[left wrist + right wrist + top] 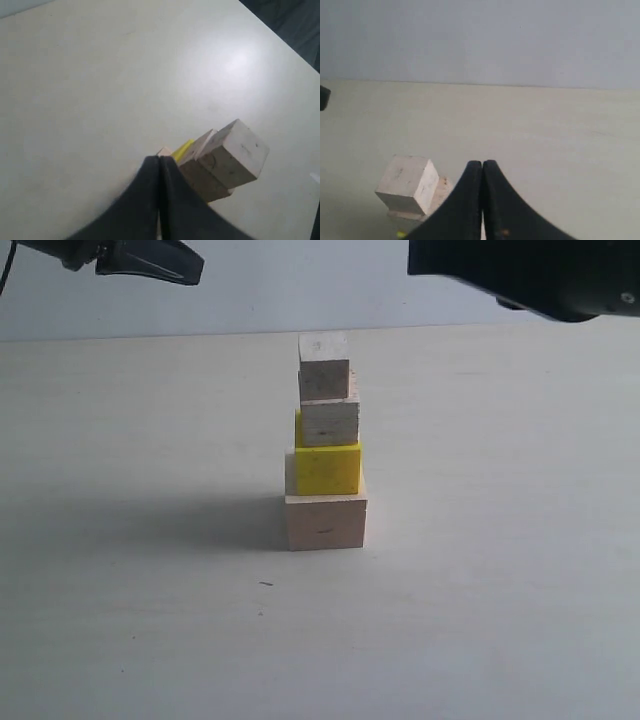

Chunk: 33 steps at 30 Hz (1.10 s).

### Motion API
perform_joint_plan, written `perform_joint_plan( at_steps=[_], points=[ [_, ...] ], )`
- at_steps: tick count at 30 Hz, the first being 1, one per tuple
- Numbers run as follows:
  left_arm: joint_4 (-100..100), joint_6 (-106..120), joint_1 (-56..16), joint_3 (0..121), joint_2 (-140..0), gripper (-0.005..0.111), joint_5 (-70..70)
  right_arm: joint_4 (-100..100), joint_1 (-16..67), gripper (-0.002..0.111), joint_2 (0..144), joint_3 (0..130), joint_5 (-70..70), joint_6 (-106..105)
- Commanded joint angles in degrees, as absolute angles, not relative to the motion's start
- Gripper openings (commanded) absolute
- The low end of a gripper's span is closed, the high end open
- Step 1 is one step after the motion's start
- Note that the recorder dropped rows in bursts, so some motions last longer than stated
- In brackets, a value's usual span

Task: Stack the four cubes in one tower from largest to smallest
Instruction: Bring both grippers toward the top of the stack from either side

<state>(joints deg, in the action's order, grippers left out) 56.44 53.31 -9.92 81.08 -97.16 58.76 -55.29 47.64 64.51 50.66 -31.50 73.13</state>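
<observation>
tower: I see all four cubes stacked in one column (326,445), upright, about the middle of the table (500,600)
large cube: pale wood (326,523), at the bottom, resting on the table
yellow cube: bright yellow (328,469), sits on the large cube, narrower than it, wood showing on both sides
medium cube: pale wood (330,422), on the yellow cube, twisted a little against it
small cube: pale wood (324,365), on top, set slightly toward the left edge of the medium cube in the exterior view
writing: I make out small dark marks (325,531) on the cube fronts, too small for me to read; can't tell if they are letters or grain
left gripper: up in the air at the top left of the exterior view (195,270), well apart from the tower; in the left wrist view its two dark fingers are pressed together, nothing between them, tower just beyond the tips
right gripper: fingers pressed together, pinching nothing (482,163); small cube shows below and to one side of it, apart from the tips
right arm: dark body at the top right of the exterior view (540,275), above table level, clear of the tower
shadow: soft, on the table left of the tower (150,520)
backdrop: plain pale wall (300,290) behind the table edge
</observation>
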Motion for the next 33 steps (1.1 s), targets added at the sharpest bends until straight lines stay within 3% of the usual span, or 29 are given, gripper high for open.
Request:
perform_joint_plan(
  at_steps=[1,8,20,27,33],
  points=[
    [57.80,49.35,-9.74,80.92,-96.72,0.000,58.67,-51.82,46.75,0.000,68.93,51.10,-35.95,72.94],
    [57.89,45.76,-9.74,80.90,-96.72,0.000,58.45,-52.76,40.44,0.000,71.72,51.24,-32.92,75.03],
    [58.73,44.50,-9.84,80.80,-99.17,0.000,60.76,-77.13,37.05,0.000,71.80,51.24,-28.55,74.76],
    [62.03,44.50,-9.92,80.80,-99.67,0.000,60.64,-81.61,24.18,0.000,71.80,51.24,-25.44,76.10],
    [63.13,44.50,-10.31,80.80,-99.70,0.000,59.95,-74.23,11.92,0.000,74.86,51.24,-5.74,81.21]
  ],
)
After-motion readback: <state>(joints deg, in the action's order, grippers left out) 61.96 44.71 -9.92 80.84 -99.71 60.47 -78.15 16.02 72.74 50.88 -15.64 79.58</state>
